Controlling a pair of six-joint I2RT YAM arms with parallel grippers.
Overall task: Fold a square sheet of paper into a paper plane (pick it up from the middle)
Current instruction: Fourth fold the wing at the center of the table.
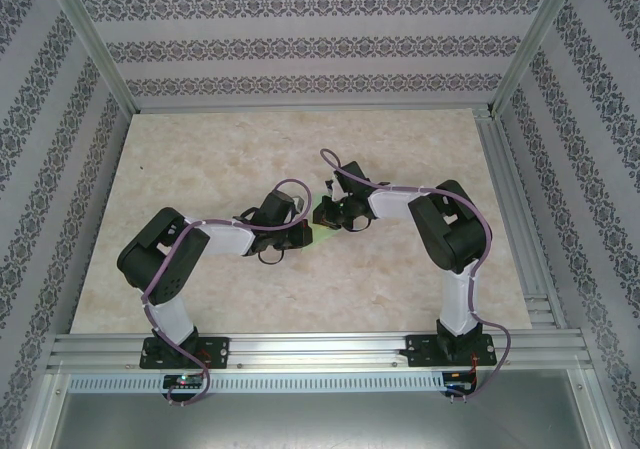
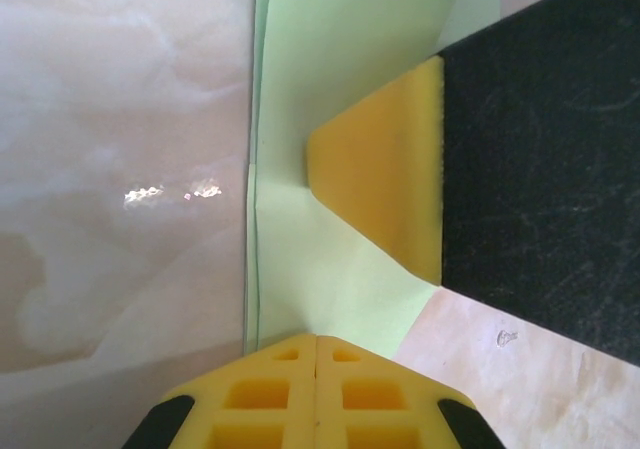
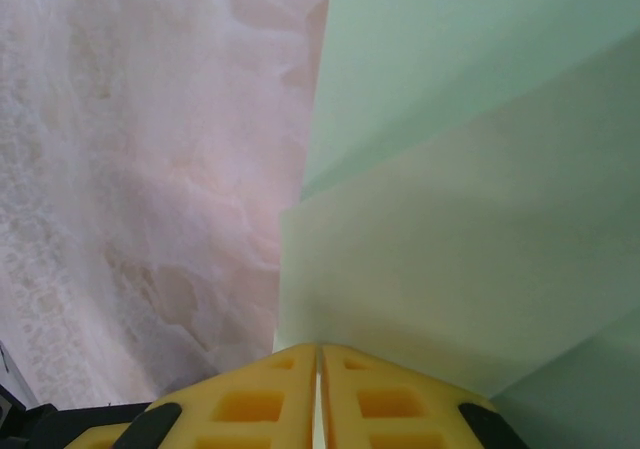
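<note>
The pale green sheet of paper (image 2: 330, 59) lies on the table folded into layers, with a crease along its left edge. From above only a sliver of the paper (image 1: 322, 232) shows between the two grippers, so its outline is hidden. My left gripper (image 2: 317, 341) is shut, its yellow fingertips together and resting on the paper's near end. My right gripper (image 3: 319, 349) is slightly open over a fold of the paper (image 3: 450, 219), a pale strip showing in its thin gap. In the left wrist view the right gripper's yellow finger (image 2: 380, 179) lies across the sheet.
The two grippers meet tip to tip at mid-table, left gripper (image 1: 300, 235), right gripper (image 1: 320, 221). The marbled tabletop (image 1: 200, 149) spreads around them. Aluminium frame rails (image 1: 520, 219) and patterned walls bound it.
</note>
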